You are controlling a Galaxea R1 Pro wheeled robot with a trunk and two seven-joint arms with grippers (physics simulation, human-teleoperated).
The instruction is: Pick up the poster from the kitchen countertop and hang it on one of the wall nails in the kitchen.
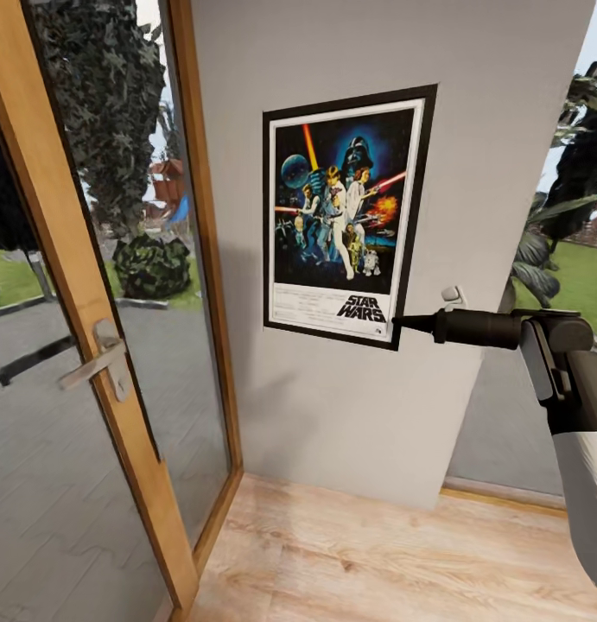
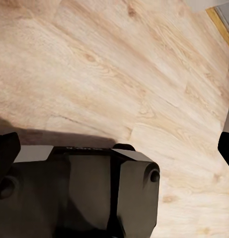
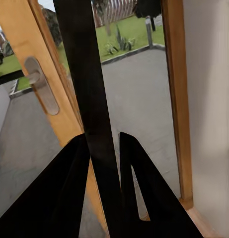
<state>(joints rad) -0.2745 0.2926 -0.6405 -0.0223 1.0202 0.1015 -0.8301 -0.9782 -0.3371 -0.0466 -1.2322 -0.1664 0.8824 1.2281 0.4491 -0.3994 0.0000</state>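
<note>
While the right hand (image 1: pixel 400 322) reaches in from the right of the head view, its fingers are pinched onto the lower right corner of the poster (image 1: pixel 346 216), which is held upright in the air, away from the grey wall (image 1: pixel 333 406) at the centre of the frame. Seen edge-on from the right wrist, the poster's black frame (image 3: pixel 89 99) runs as a dark strip between the two closed fingers (image 3: pixel 59 193). A glass door (image 1: pixel 99 345) with a lever handle (image 1: pixel 95 363) fills the left. From the left wrist, wooden floor (image 2: pixel 119 74) lies beyond the left hand (image 2: pixel 114 148), whose dark fingers are cut off at the frame's edges, set wide apart.
</note>
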